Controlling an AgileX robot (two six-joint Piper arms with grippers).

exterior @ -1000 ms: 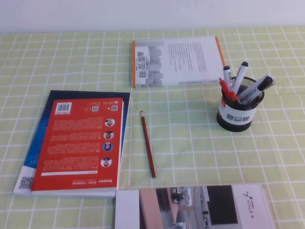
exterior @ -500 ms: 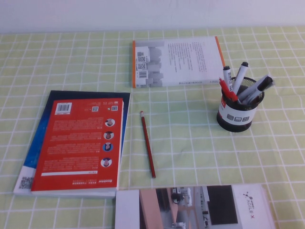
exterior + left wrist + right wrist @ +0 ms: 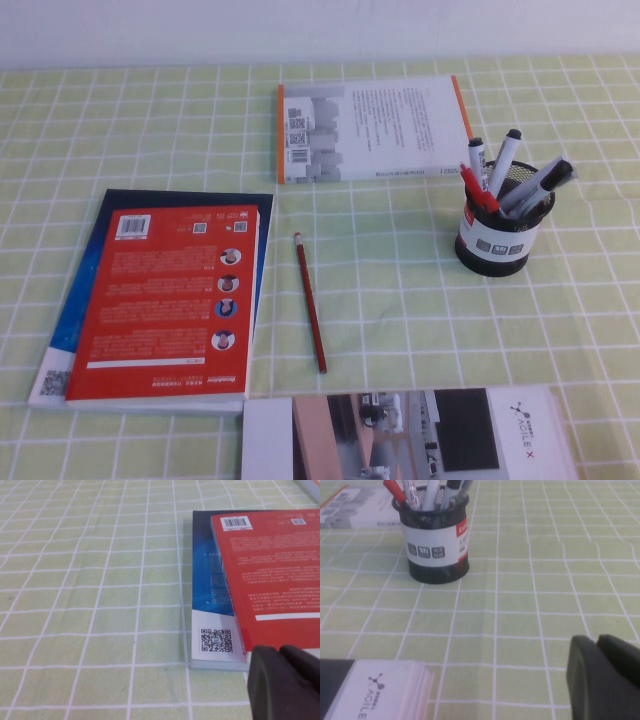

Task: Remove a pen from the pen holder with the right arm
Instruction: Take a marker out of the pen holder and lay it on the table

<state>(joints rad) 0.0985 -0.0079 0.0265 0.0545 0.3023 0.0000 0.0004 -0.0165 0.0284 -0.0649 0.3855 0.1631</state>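
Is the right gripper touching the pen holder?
Apart. The right wrist view shows bare tablecloth between the right gripper and the pen holder. The left gripper is near the red book corner.

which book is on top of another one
Red book, on the blue book; the white book lies alone. Left end effector is beside that stack, right end effector nearer the pen holder.

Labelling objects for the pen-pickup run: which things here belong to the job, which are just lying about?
Job: pen holder; pens standing in it; right gripper, fingers shut, low over the cloth, well short of the holder.
Lying about: red pencil; red book on blue book; white book; AgileX booklet; left gripper, fingers shut, by the red book's corner.
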